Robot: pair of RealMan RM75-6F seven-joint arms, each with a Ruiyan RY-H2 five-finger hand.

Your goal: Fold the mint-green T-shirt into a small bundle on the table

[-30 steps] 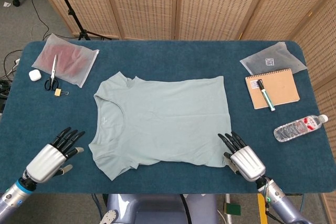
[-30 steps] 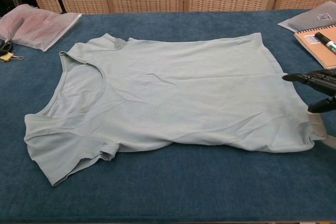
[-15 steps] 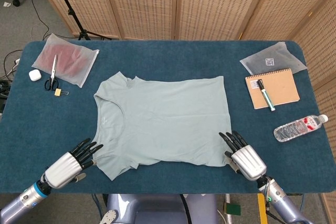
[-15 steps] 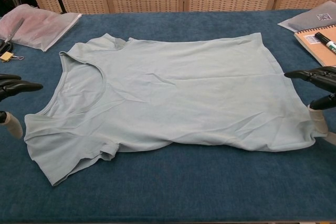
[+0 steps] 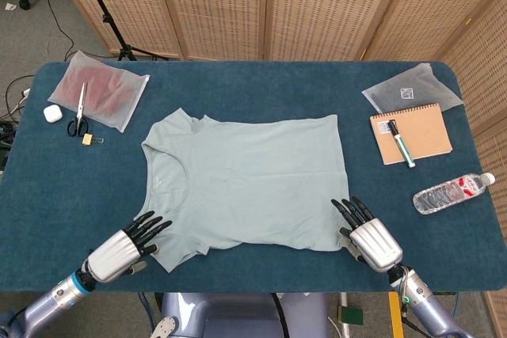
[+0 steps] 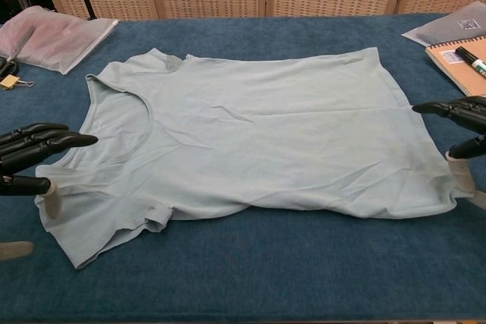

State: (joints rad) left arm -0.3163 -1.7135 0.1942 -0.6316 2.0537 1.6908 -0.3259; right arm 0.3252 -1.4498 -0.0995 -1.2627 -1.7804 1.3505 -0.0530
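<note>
The mint-green T-shirt [image 5: 245,181] lies spread flat on the blue table [image 5: 238,85], collar to the left, hem to the right; in the chest view the T-shirt [image 6: 250,146] fills the middle. My left hand [image 5: 127,244] hovers open at the near sleeve, its fingers [image 6: 45,142] reaching over the sleeve edge. My right hand [image 5: 366,235] stays open at the near hem corner, its fingers [image 6: 456,109] apart just off the cloth. Neither hand holds anything.
A plastic bag [image 5: 99,89] with scissors [image 5: 79,112], a clip and a small white case [image 5: 52,113] lie at the far left. At the right sit a pouch [image 5: 412,89], a notebook [image 5: 410,134] with a marker, and a water bottle [image 5: 453,192].
My left hand has moved right and inward, from clear of the shirt to the near sleeve edge. The right hand has barely shifted. The shirt lies unchanged.
</note>
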